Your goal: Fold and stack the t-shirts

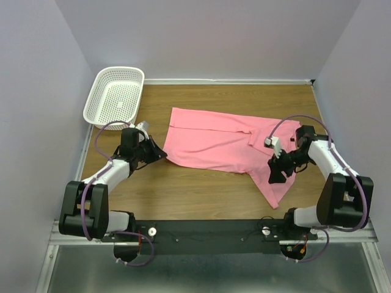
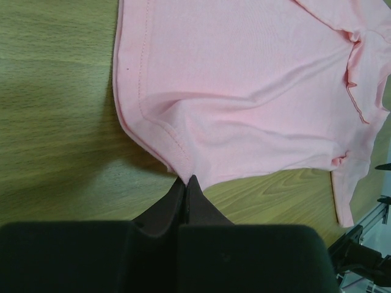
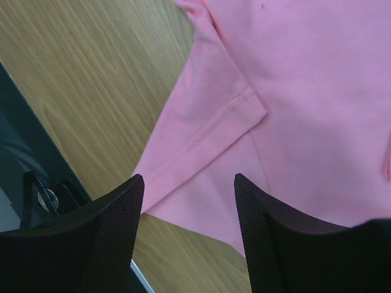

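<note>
The pink t-shirt [image 1: 220, 143] lies spread mostly flat across the middle of the table [image 1: 195, 195], creased near its right end. One part trails toward the near right corner. Its stitched left hem corner is pinched in the left claw [image 2: 186, 181].

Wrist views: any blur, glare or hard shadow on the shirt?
Left wrist: plain pink soft-cloth t-shirt sharp, hem stitching readable; dark shadow on the wooden table beside the pinched hem; left tool nearly featureless black. Right wrist: cloth slightly soft, right tool shows its mesh texture; no glare. Top external: even light, faint shadows.
</note>
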`<state>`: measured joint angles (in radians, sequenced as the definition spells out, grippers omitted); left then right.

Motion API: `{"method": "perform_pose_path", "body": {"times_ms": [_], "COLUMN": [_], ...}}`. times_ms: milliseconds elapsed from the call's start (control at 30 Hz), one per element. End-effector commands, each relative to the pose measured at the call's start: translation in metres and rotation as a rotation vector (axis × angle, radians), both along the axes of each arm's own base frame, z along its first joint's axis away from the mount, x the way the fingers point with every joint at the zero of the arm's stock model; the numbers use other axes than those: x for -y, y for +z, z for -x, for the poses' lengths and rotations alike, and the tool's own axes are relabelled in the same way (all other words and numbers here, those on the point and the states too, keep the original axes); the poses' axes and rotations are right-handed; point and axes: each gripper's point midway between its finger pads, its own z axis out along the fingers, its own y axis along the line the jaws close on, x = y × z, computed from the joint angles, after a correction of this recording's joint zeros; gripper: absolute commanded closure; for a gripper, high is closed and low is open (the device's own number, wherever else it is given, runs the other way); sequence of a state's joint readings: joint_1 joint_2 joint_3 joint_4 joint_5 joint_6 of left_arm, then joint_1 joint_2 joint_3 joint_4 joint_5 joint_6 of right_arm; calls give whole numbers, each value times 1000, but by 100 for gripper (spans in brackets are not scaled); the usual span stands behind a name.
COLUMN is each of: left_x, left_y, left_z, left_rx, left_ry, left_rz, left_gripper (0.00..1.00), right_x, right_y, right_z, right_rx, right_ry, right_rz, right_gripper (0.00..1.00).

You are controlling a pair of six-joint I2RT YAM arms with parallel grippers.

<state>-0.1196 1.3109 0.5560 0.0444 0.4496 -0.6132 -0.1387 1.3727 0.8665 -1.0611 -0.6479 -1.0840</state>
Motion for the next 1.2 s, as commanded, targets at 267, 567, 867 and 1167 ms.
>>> {"method": "perform_pose_path", "body": {"times_ms": [267,567,867,1167], "left_x": [3,3,3,3], "left_y": [4,4,4,6], "left_z": [1,1,0,0], "left_rx": [25,24,24,29], "left_ry": [-28,-28,-26,-29], "left_rz": [11,10,9,10], "left_gripper": [100,100,100,100], "right_x": [6,-1,-6,3], "right_y": [-51,-60,-55,-16], "right_z": [5,15,18,-19], "right_rx": [-143,-196,-183,-19], "right_ry": [-94,-80,-63,-146], "right_rz": [135,125,120,167], "right_gripper": [32,42,52,44]}}
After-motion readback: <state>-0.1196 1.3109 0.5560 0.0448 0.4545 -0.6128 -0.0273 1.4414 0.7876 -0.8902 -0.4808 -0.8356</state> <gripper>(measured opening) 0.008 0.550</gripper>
